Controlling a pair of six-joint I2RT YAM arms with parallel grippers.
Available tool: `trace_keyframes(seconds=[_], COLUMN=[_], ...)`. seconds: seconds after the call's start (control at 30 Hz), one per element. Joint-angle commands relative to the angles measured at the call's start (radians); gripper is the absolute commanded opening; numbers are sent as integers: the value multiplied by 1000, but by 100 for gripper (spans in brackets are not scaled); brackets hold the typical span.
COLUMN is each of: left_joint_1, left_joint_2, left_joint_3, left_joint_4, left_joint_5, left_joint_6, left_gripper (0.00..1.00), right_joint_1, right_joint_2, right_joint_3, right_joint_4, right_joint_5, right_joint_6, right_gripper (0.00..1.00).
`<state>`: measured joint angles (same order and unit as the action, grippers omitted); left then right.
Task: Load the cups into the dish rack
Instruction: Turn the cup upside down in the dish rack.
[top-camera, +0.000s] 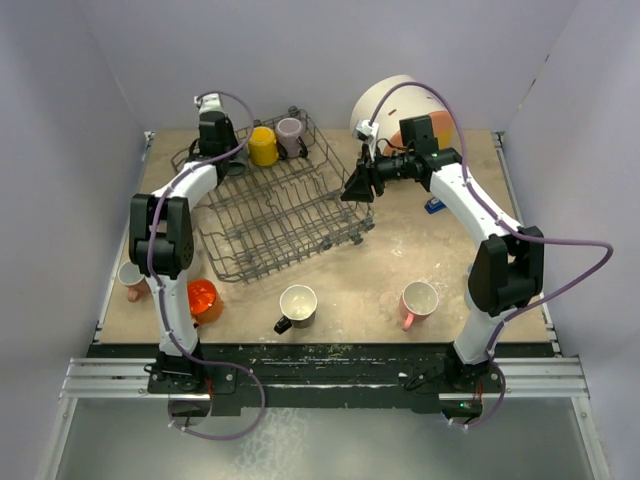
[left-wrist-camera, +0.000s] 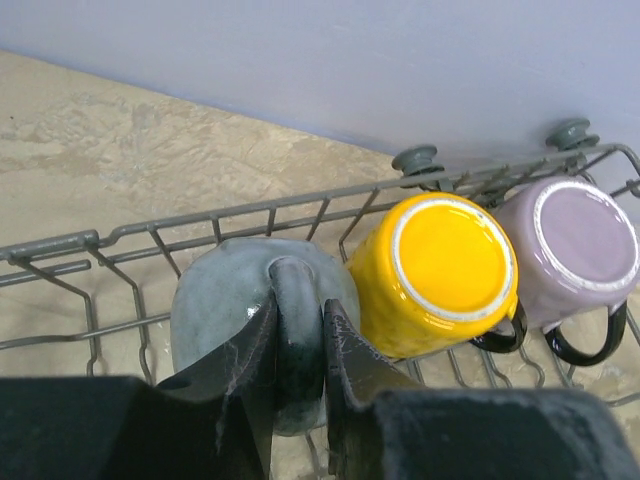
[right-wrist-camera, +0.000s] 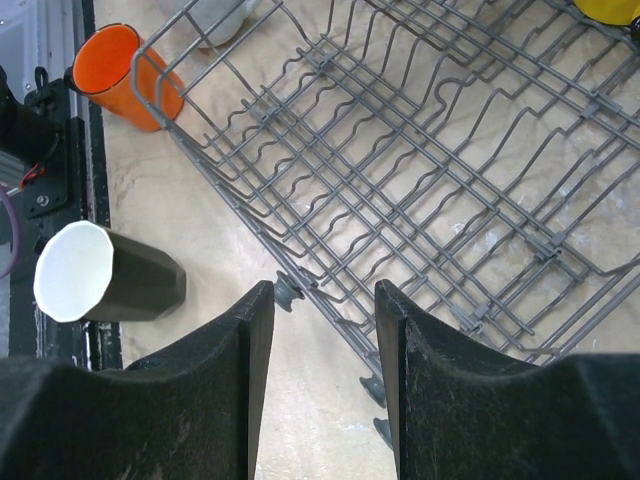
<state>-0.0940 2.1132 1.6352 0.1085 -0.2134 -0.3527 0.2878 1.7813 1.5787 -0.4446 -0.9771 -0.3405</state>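
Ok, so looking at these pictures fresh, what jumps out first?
The big grey dish rack sits askew mid-table, with a yellow mug and a mauve mug upside down along its far side. Beside them, the left pincer clamps a grey mug by its handle.

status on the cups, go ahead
Left gripper shut on grey mug by the handle, inside dish rack beside yellow mug. Right gripper open, empty, at rack edge. Orange mug, dark mug, pink mug loose on table; nothing blocking.
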Motion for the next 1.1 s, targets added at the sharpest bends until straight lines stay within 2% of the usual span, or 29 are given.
trace_keyframes(seconds=[0.0, 0.3, 0.47, 0.57, 1.07], left_joint_1=[-12, -25, -42, -43, -43], left_joint_2=[-114, -226, -268, -293, -403], left_joint_3=[-101, -305, -383, -415, -481], left_joint_4=[195, 228, 221, 209, 65], left_joint_5=[15, 54, 71, 73, 89], left_joint_6=[62, 81, 101, 98, 77], left_gripper=[0, 0, 7, 12, 22], right_joint_1=[-7, -7, -7, -7, -7], right_joint_2=[8, 17, 11, 6, -13], right_joint_3=[20, 26, 17, 12, -12], right_joint_4=[-8, -11, -11, -11, -8], right_joint_5=[-1, -12, -11, -11, -19], right_joint_6=[-16, -17, -19, -20, -19], right_gripper=[47, 47, 47, 47, 47])
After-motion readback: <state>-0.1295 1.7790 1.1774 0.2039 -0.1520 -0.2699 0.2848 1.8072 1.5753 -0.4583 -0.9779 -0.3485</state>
